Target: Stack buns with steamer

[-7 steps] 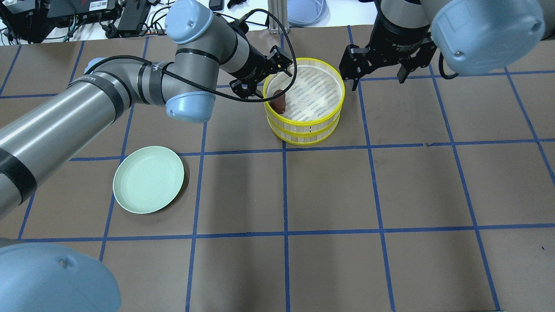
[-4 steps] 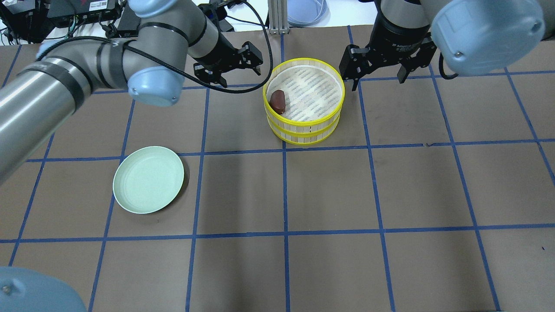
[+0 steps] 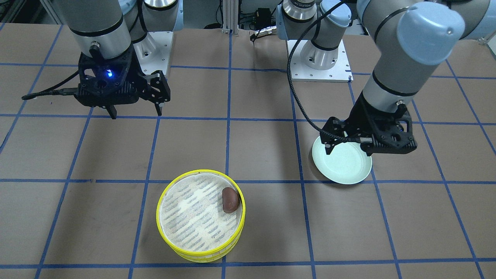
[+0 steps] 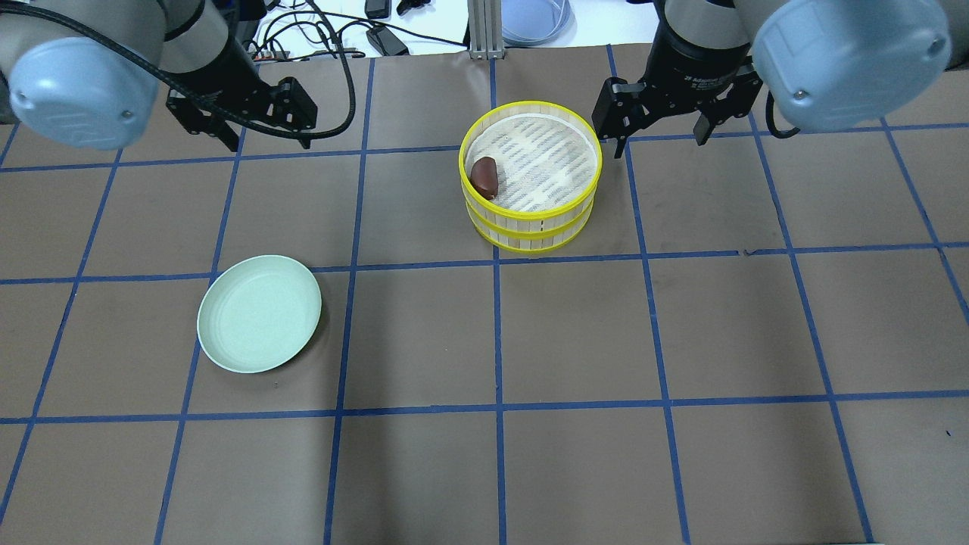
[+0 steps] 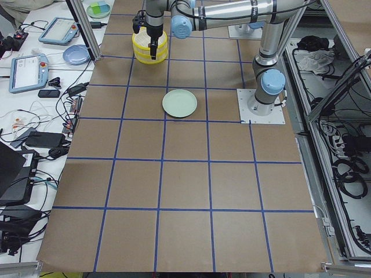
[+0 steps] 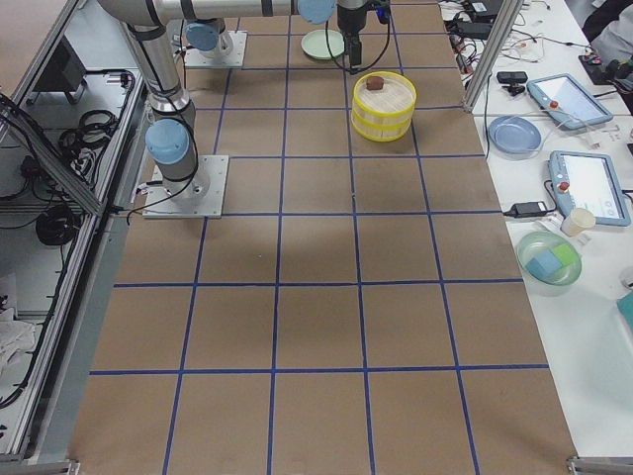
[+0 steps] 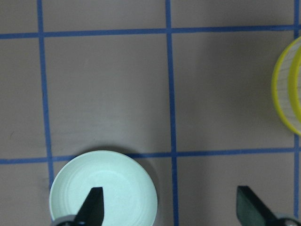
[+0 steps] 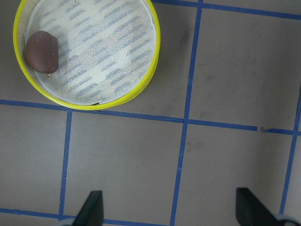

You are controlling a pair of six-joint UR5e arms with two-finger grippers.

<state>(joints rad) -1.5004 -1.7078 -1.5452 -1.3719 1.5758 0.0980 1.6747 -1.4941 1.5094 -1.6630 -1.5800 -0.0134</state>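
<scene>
The left gripper (image 4: 266, 140) is held wide open and empty, high over the edge of the pale green plate (image 4: 259, 313). The brown bun (image 4: 484, 175) is seen against the left wall of the upper tier of the steamer (image 4: 534, 224); the cream bun is not seen. The right gripper (image 4: 660, 144), likewise spread and empty, is held high up, well clear of the stack.

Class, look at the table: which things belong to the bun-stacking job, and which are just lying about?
Belong to the job: brown bun, in the top tier; steamer, two tiers stacked.
Lying about: green plate; blue dish on the side bench.
</scene>
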